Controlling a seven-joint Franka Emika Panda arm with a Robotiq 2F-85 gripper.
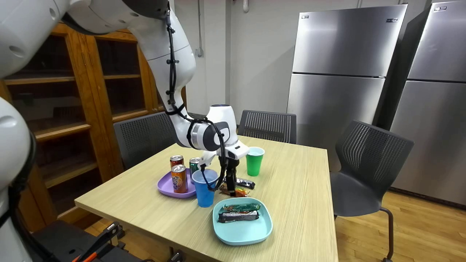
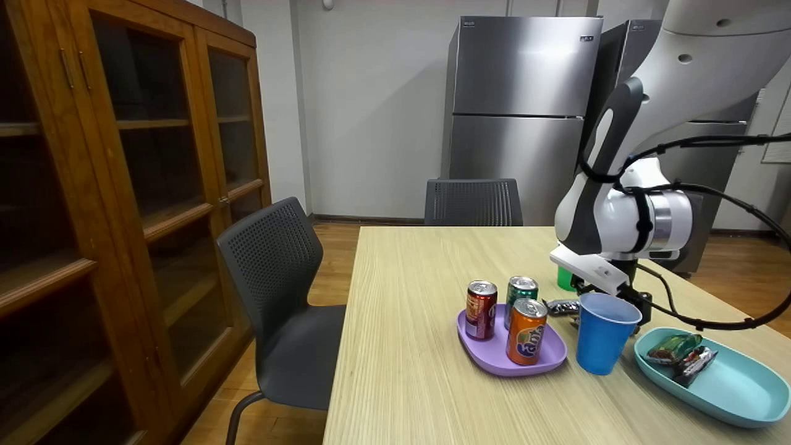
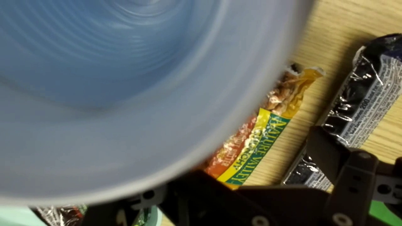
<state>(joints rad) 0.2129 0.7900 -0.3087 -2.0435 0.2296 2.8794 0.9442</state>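
The jaws of the gripper (image 3: 260, 161) stand apart and I see nothing clasped in them; in the wrist view, bare wood shows between the wrapper and the finger (image 3: 326, 150) on the right side, while the opposite fingertip is partly covered by the blue cup (image 3: 125, 94). Nearest to the jaws is the Nature Valley bar (image 3: 252, 146), lying on the table (image 1: 291, 182), in the gap between the fingers and somewhat ahead of it; its long axis goes slantwise, from lower left to upper right of that view; whether a finger touches it, I cannot tell. The black-and-silver bar (image 3: 355, 103) lies just beside, almost parallel; the right-side finger overlaps it in this view. The blue cup is upright, just beside the gripper, and hides one flank of the Nature Valley bar from the wrist camera; I judge it the closest obstacle. Farther out, in an exterior view, the teal tray (image 1: 242, 234) carries a green packet (image 1: 241, 207) and a dark packet (image 1: 238, 217); the purple tray (image 2: 503, 364) bears the orange can (image 2: 527, 334), the red can (image 2: 481, 312) and the green can (image 2: 522, 292), all upright; the green cup (image 1: 255, 162) stands beyond the gripper.
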